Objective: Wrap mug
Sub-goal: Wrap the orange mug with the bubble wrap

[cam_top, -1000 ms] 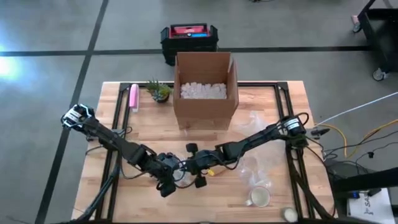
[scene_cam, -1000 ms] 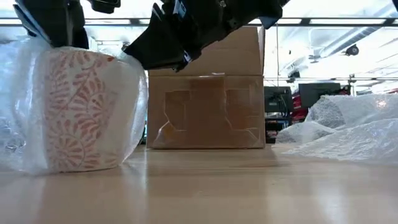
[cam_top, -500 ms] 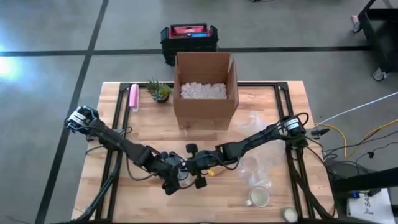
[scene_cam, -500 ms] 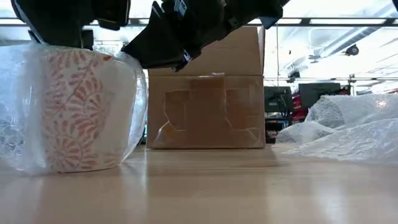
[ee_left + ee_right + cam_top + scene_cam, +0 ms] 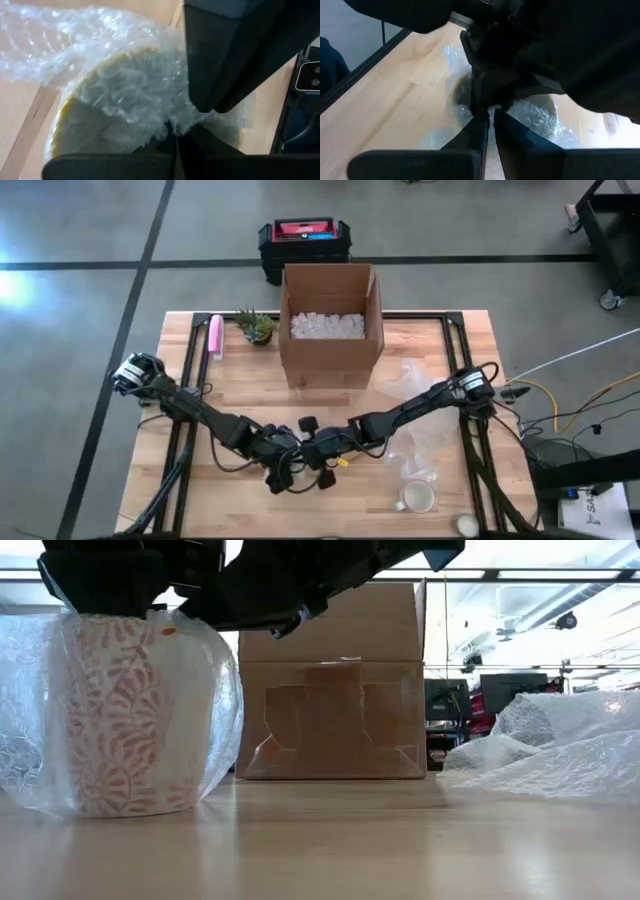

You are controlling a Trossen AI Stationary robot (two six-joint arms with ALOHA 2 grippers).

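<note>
in the high view both dark arms met over the front middle of the pale wooden slatted surface [image 5: 455, 345], the left pincer [image 5: 283, 468] and the right pincer [image 5: 318, 458] crowded together above the wrapped mug, which the arms hid from above. a tall open brown cardboard box of white packing bits [image 5: 328, 323] stood well behind them, and a second, bare white mug [image 5: 417, 497] sat near the right front corner beside loose clear wrap. compared with a second earlier, the left arm had slid in closer to the right one and the pair sat slightly nearer the front edge.

in the low view the white ceramic mug with an orange leaf pattern [image 5: 130, 710] stood upright on the surface inside its clear bubble wrap sheet [image 5: 215, 700], both pincers pressing down right at its rim. a second before, daylight showed between the two dark shapes; here they covered the whole top.

in the left wrist view the left pincer's tips were together, clamped on a gathered bit of bubble wrap over the mug's yellowish mouth [image 5: 95, 120].

in the right wrist view the right pincer's tips stood almost together, nipping the wrap just beside the other pincer.

to do this tuck well, i judged the loose wrap should be pushed down into the mouth while one pincer held the mug steady, so that it neither tipped nor let the sheet spring back.
</note>
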